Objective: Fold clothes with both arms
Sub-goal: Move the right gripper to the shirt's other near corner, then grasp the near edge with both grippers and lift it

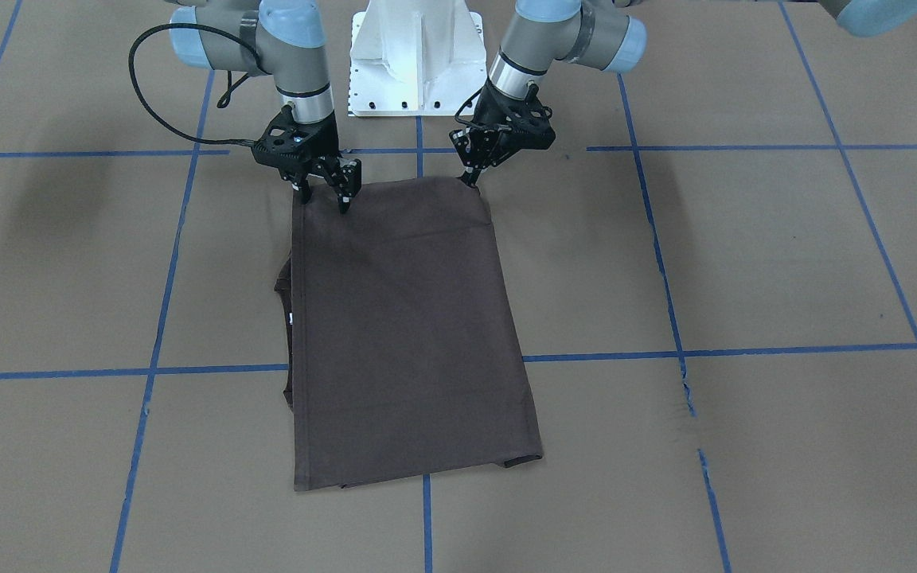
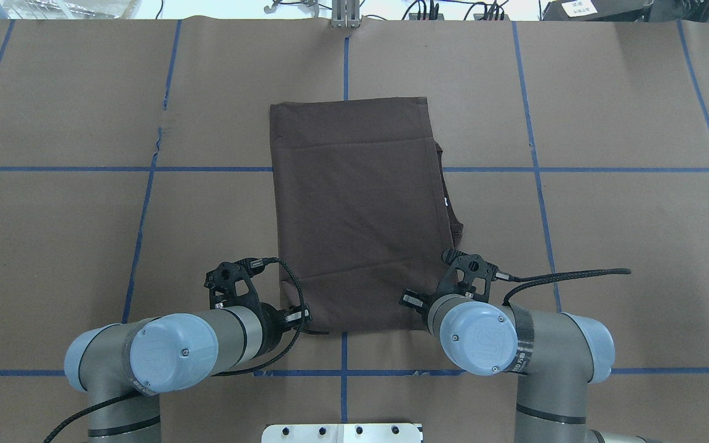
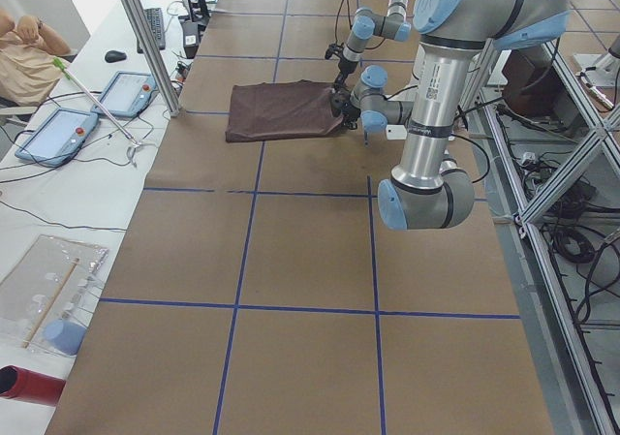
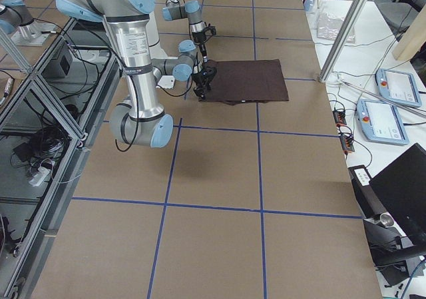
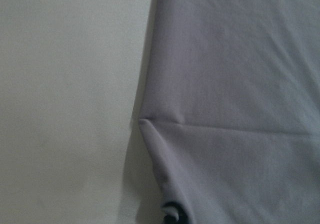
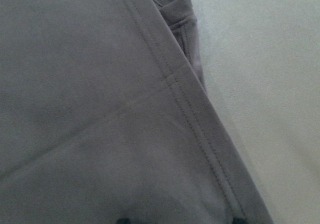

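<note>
One dark brown T-shirt (image 2: 354, 215) lies folded rectangular.

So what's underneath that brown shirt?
Brown table with blue tape lines running beneath the shirt. A lower folded layer pokes out one side; anything else under it is hidden.

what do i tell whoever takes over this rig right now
Left gripper: looks shut on the T-shirt's near corner on its side.
Right gripper: open, fingertips either side of the other near corner, not pinching yet.
T-shirt: flat on the table in front of the base, already folded into a long rectangle; a loose flap pokes out on the robot's right side.
Left to do, probably: close the right gripper, lift both near corners and fold them over to the far edge, then tidy the flap.
</note>
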`<state>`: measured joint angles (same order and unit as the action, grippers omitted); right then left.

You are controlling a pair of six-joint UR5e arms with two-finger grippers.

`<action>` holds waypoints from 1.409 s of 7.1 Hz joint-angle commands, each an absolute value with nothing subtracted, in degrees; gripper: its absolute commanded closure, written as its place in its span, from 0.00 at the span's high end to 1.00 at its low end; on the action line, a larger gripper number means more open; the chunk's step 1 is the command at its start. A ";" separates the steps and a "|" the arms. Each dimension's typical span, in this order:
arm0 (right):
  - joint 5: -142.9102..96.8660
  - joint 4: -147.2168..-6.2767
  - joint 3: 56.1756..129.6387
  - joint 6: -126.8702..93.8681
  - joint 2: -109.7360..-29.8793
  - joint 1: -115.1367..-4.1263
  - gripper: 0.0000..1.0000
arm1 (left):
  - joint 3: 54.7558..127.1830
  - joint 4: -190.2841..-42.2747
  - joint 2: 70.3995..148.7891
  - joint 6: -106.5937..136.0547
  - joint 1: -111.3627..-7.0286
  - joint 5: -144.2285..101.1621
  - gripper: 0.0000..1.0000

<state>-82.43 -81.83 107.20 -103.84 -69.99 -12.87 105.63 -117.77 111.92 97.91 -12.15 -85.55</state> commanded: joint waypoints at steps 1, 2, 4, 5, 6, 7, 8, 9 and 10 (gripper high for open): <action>-82.35 -81.91 108.45 -105.03 -69.87 -12.74 0.00 | 105.64 -117.77 111.97 97.91 -12.13 -85.52 0.00; -82.35 -81.91 108.46 -105.03 -70.13 -12.74 0.00 | 105.64 -117.77 111.97 97.91 -12.04 -85.52 0.00; -82.35 -81.91 108.46 -105.03 -69.96 -12.74 0.00 | 105.56 -117.77 111.97 97.91 -12.04 -85.61 0.00; -82.35 -81.83 108.63 -105.03 -69.87 -12.74 0.00 | 105.56 -117.69 111.97 97.82 -12.13 -85.69 0.00; -82.35 -81.83 109.76 -104.94 -69.96 -12.83 0.00 | 106.69 -117.42 111.89 97.04 -12.22 -87.78 0.00; -82.35 -82.00 111.78 -104.94 -70.05 -13.09 0.00 | 109.40 -116.20 111.80 93.81 -13.09 -89.54 0.00; -82.53 -87.66 116.93 -104.85 -69.79 -12.92 0.00 | 112.99 -112.10 111.80 93.52 -13.36 -89.73 0.00; -82.79 -94.59 124.55 -105.03 -69.61 -12.83 0.00 | 119.47 -105.62 111.80 93.52 -13.36 -91.48 0.00; -82.97 -100.49 131.76 -107.55 -69.61 -11.00 0.00 | 128.14 -96.68 111.88 93.52 -13.27 -93.93 0.00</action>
<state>-82.74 -93.35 123.42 -105.64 -69.69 -12.39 119.31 -105.72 111.82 93.67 -13.27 -91.50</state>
